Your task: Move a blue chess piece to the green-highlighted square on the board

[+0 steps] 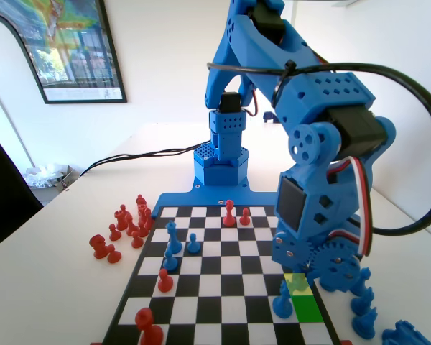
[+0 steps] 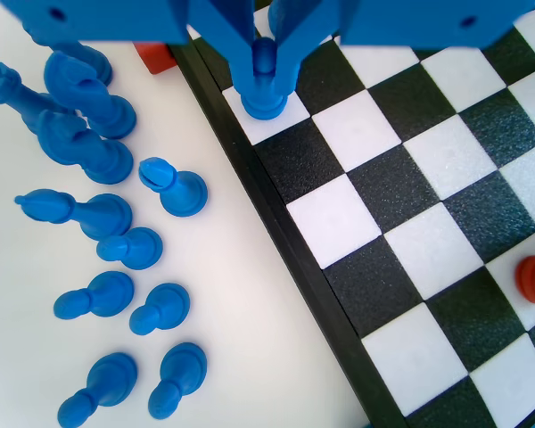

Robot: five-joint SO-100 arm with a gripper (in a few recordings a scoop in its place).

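gripper (image 2: 264, 76) clenched on blue pawn (image 2: 264, 89) | pawn base on white edge sq, wrist view 12 o'clock | green sq (image 1: 305, 307) just beside, fixed view 5 o'clock | placement looks unfinished, release pending

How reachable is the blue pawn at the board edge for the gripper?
Likely yes: the gripper straddles the blue pawn, a jaw on each side, though another blue piece stands diagonally next to it.

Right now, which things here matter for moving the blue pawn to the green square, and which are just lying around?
In play:
blue chess piece
gripper
green-highlighted square
board

Lying about:
spare blue pieces beside the board
red pieces on the table
framed picture
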